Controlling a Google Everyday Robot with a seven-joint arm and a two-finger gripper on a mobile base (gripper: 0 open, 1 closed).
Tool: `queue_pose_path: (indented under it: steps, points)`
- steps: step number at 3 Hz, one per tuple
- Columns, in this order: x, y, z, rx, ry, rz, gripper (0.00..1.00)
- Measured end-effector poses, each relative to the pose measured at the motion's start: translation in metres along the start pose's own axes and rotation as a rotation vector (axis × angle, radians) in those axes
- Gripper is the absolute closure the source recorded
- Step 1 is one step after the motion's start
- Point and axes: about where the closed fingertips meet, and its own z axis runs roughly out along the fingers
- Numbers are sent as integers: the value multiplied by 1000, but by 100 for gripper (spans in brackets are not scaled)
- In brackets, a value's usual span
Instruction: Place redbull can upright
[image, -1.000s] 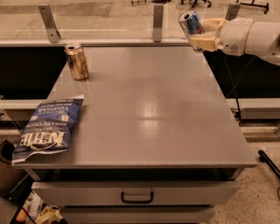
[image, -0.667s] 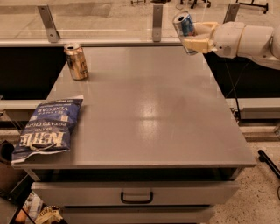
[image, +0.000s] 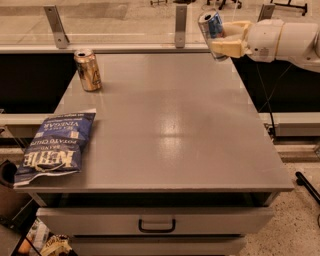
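Observation:
The redbull can (image: 212, 31), slim, blue and silver with a silver top, hangs tilted, its top leaning left, above the far right corner of the grey table (image: 165, 125). My gripper (image: 227, 40) reaches in from the right on a white arm and is shut on the redbull can, its cream fingers (image: 231, 48) wrapped round the can's right side. The can's lower part is partly hidden by the fingers. It does not touch the table top.
A wider gold can (image: 88, 70) stands upright at the table's far left. A blue chip bag (image: 55, 147) lies flat at the front left edge. A glass partition with metal posts (image: 180, 25) runs behind the table. A drawer with a handle (image: 156, 226) sits below the front edge.
The gripper has carried the redbull can leftward over the table's far right corner and turned it closer to upright. The gold can and chip bag have not moved.

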Motion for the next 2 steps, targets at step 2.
queue_pose_path:
  steps: [2]
  points:
    - [-31, 18, -24, -61, 47, 83, 100]
